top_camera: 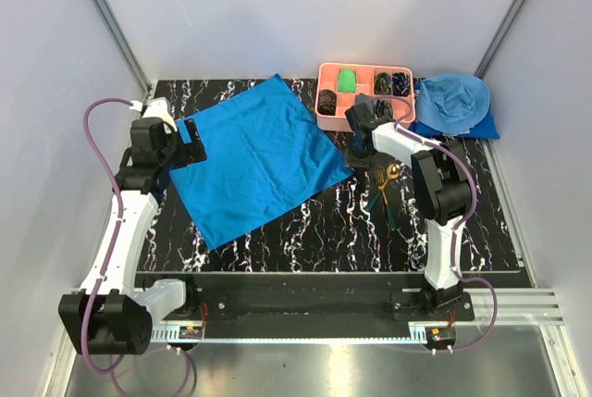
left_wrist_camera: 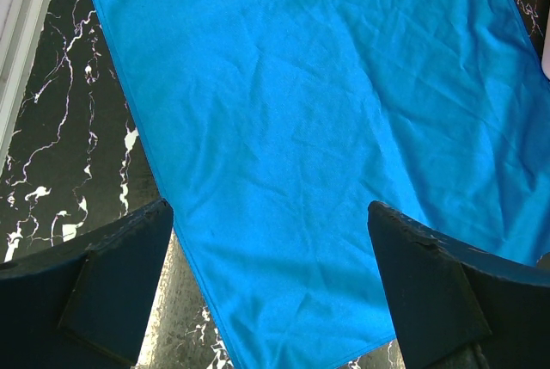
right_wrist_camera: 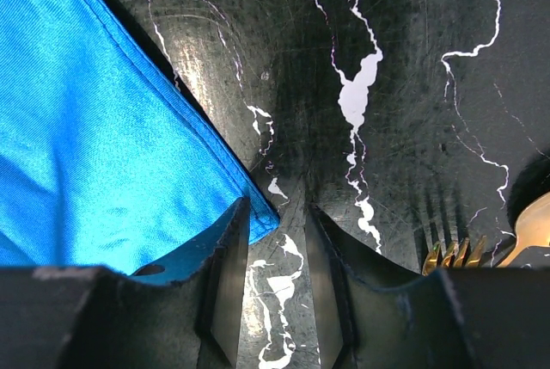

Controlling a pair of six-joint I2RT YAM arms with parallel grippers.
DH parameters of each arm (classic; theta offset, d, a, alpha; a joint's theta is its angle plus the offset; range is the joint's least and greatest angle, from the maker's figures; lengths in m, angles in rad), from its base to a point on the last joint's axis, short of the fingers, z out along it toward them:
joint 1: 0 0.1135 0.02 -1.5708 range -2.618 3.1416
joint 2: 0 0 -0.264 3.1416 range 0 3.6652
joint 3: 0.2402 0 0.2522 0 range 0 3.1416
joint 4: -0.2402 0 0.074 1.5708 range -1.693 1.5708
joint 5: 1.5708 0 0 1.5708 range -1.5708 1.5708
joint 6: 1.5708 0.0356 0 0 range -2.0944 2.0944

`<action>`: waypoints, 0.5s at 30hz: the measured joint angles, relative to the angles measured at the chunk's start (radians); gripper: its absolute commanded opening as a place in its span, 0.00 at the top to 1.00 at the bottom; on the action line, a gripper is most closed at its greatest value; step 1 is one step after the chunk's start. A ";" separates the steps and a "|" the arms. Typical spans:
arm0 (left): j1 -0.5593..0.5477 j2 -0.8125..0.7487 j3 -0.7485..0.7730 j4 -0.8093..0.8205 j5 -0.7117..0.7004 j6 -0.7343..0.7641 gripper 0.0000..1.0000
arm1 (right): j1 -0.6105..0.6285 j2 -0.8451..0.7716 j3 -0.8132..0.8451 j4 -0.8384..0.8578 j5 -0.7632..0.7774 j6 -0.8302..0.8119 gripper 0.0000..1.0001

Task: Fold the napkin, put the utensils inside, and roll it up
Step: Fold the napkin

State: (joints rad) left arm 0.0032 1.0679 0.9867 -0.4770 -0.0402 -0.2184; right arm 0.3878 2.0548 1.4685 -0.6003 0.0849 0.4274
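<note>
The royal-blue napkin [top_camera: 254, 156] lies flat and unfolded on the black marbled table, set like a diamond. My left gripper [top_camera: 196, 142] hovers over its left corner, wide open. In the left wrist view the napkin [left_wrist_camera: 318, 128] fills the frame and that corner lies between the dark fingers [left_wrist_camera: 120, 274]. My right gripper [top_camera: 355, 158] is low at the napkin's right corner, jaws partly open with the corner's tip between them [right_wrist_camera: 279, 287]. The cloth corner [right_wrist_camera: 258, 218] sits just at the left fingertip. The utensils [top_camera: 385, 184], a gold-headed fork [right_wrist_camera: 451, 255] and spoon [right_wrist_camera: 533, 230], lie right of that gripper.
A pink compartment tray [top_camera: 324, 78] with small items stands at the back, just behind the right wrist. A paler sky-blue heap of cloth [top_camera: 453, 101] lies to its right. White walls enclose the table on the left, right and back.
</note>
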 measured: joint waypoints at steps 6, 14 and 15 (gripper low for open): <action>0.000 0.000 0.000 0.000 0.002 0.000 0.01 | 0.000 -0.006 -0.009 0.005 -0.009 0.009 0.58; 0.000 0.000 0.000 0.000 0.011 0.000 0.01 | 0.005 -0.023 -0.033 0.005 -0.080 0.031 0.58; 0.000 0.000 0.000 0.000 0.011 0.000 0.01 | 0.006 -0.023 -0.035 0.005 -0.083 0.033 0.58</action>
State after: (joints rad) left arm 0.0032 1.0679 0.9867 -0.4767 -0.0296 -0.2188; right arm 0.3939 2.0315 1.4338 -0.5953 0.0021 0.4606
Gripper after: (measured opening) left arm 0.987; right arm 0.424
